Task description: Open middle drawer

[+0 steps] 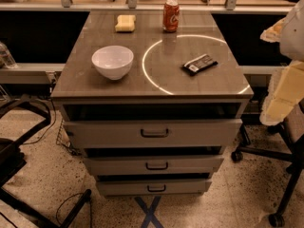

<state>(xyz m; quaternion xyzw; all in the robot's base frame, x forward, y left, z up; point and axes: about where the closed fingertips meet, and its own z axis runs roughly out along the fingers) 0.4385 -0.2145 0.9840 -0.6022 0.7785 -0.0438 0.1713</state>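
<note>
The cabinet has three drawers stacked in its front. The middle drawer is a low grey-brown front with a small dark bar handle at its centre. A dark gap shows above its front, and its inside is not visible. The taller top drawer is above it and the lowest drawer is below. My gripper is at the right edge of the camera view, well above the cabinet top, on the white and cream arm. It is well apart from all the drawers.
On the cabinet top stand a white bowl, a red soda can, a yellow sponge and a dark snack bar. A chair base is at the right, black legs and cables at the left, and a blue tape cross is on the floor.
</note>
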